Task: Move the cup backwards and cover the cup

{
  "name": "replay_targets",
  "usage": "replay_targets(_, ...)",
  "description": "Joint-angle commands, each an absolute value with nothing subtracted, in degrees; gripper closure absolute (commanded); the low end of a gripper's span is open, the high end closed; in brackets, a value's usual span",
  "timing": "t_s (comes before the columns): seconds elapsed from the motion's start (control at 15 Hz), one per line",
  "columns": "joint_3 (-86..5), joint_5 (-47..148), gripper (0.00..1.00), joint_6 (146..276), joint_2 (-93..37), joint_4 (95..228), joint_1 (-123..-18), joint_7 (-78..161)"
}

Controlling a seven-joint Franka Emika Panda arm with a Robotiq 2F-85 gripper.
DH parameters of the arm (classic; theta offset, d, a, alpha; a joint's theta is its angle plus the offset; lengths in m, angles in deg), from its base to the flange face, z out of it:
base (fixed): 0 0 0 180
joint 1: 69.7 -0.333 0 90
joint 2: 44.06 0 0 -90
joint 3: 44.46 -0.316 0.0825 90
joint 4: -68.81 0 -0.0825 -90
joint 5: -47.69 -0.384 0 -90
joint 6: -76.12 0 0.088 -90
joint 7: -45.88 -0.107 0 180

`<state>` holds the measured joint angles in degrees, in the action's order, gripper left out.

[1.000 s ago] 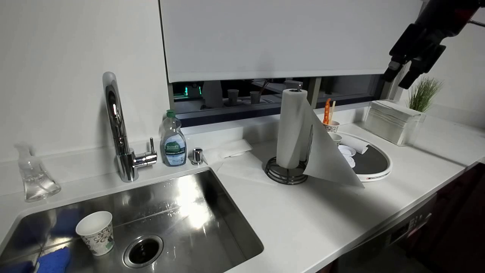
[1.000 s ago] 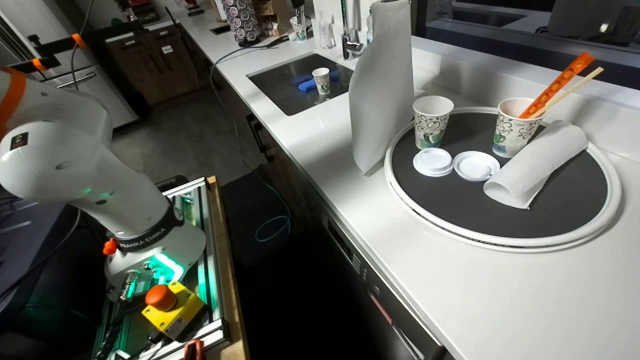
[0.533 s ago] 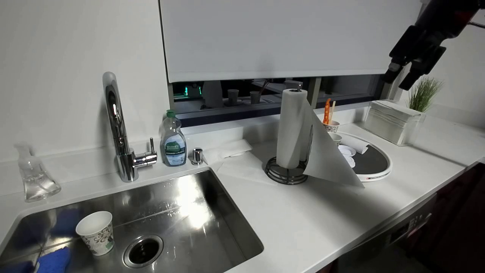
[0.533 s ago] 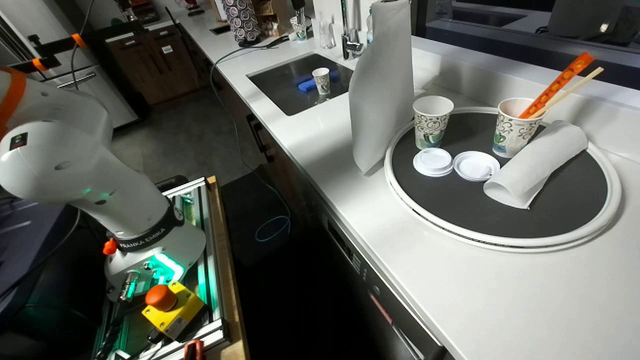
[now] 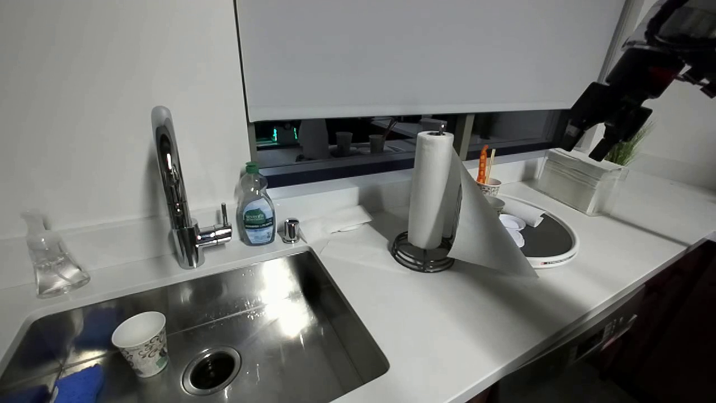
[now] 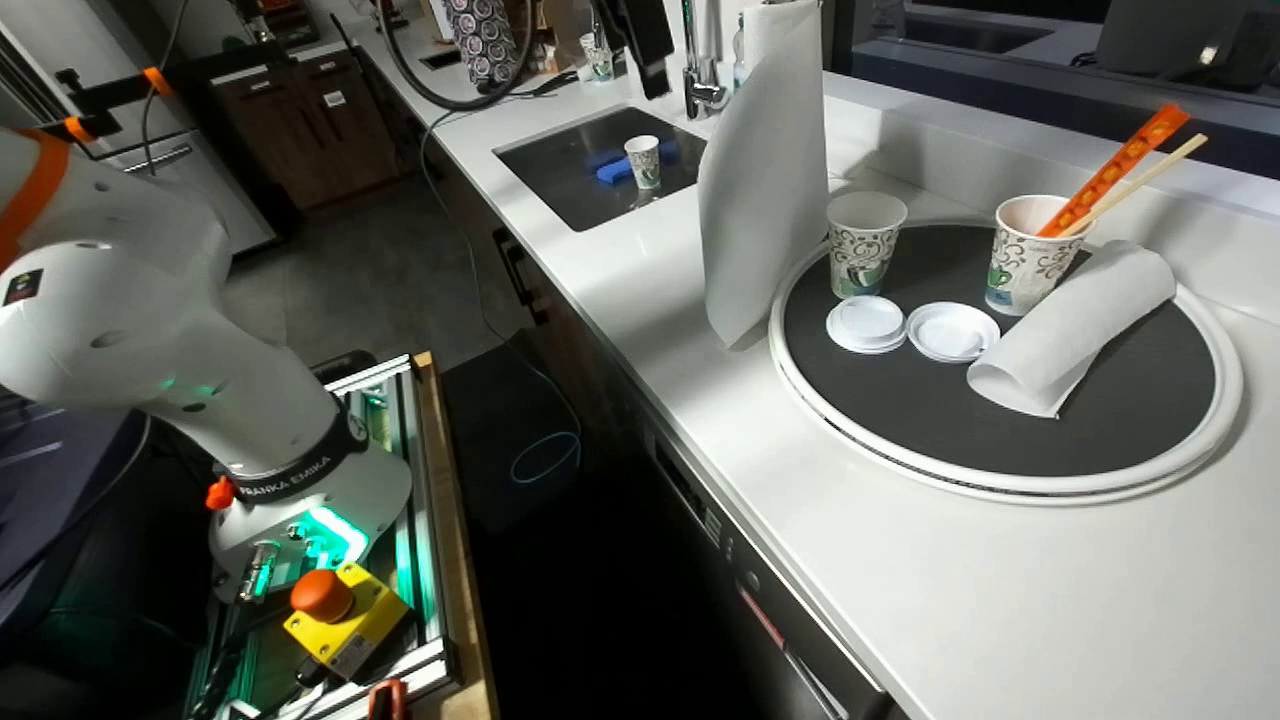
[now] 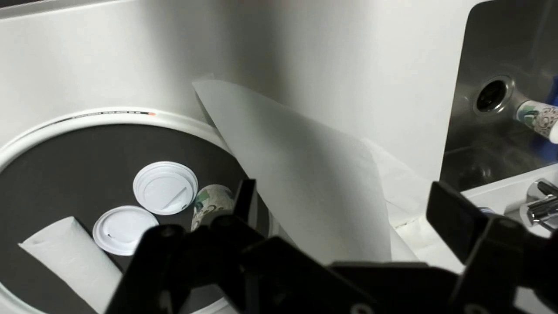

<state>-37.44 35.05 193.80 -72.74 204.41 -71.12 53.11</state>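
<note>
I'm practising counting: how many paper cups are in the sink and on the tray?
3: one cup in the sink, a second cup on the round tray by white lids, and a third cup there holding sticks. Nested ones might be hidden.

Lids (image 6: 866,323) are smooth plastic, cups (image 6: 864,245) paper, the sink (image 5: 268,347) glossy metal, the hand (image 5: 583,150) apparently matt

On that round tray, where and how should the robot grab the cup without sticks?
Probably by the rim of the cup, from above: it stands upright with its mouth open, so the fingers could pinch its wall, one inside, one outside. Coming in low looks harder, with a white lid by its foot and a paper towel sheet hanging alongside.
</note>
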Motion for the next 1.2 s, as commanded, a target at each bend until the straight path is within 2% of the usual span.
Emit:
replay_targets(0.0, -32.65, 28.17, 0.00, 192.99, -68.89, 203.68, -71.59, 60.33)
replay_targets(0.6, -32.33, 32.60, 0.00, 193.30, -65.15, 203.42, -68.19, 65.72)
replay_targets(0.8, -34.49, 35.64, 0.00, 201.51, -61.50, 203.80, -65.60, 55.79)
replay_targets(1.13, -35.56, 39.77, 0.00, 213.35, -47.96, 198.19, -63.13, 44.45)
